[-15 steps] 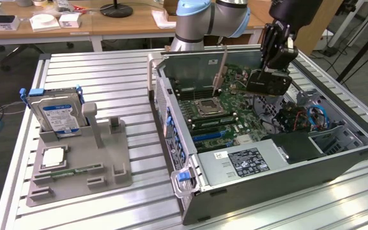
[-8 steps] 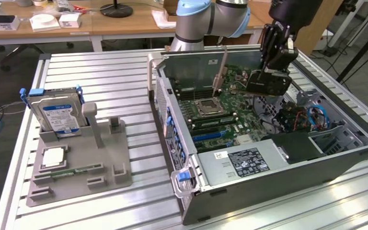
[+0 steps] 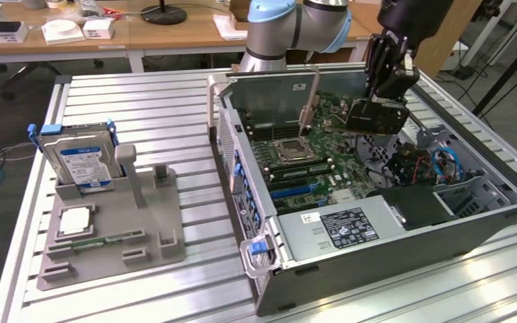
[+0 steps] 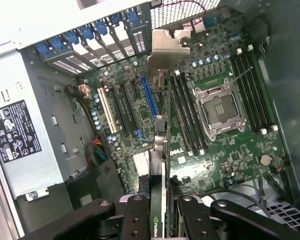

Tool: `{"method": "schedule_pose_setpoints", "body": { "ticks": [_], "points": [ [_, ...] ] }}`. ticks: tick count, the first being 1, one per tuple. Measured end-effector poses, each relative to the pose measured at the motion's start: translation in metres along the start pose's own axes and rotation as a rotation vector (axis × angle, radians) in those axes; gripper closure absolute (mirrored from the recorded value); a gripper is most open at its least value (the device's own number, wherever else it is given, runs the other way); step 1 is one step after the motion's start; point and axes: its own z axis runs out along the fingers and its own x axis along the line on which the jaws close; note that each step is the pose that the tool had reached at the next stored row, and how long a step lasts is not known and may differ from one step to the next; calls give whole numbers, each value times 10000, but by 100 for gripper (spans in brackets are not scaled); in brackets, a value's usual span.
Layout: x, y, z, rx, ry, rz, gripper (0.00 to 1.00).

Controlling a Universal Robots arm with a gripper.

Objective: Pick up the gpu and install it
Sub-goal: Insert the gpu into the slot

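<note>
Slotted table (image 3: pixel 142 101) carried an open case (image 3: pixel 375 252), its motherboard (image 3: pixel 326 111) facing up. Gripper (image 3: pixel 382 101) was clenched on the gpu (image 3: pixel 375 116), held edge-down above the motherboard, probably to line up with a slot. Hard drive (image 3: pixel 81 161) stood well apart from the motherboard. Cables (image 3: pixel 443 165) lay beside it, seemingly not blocking.

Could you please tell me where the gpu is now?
In the exterior view, the gripper holds the gpu above the motherboard in the open computer case, toward that view's right.
</note>
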Motion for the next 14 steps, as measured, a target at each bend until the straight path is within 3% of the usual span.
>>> {"method": "schedule_pose_setpoints", "body": {
  "ticks": [9, 14],
  "points": [
    [-1, 0, 15, 70, -15, -609, 74],
    [-1, 0, 25, 51, -180, -1216, 74]
  ]
}}
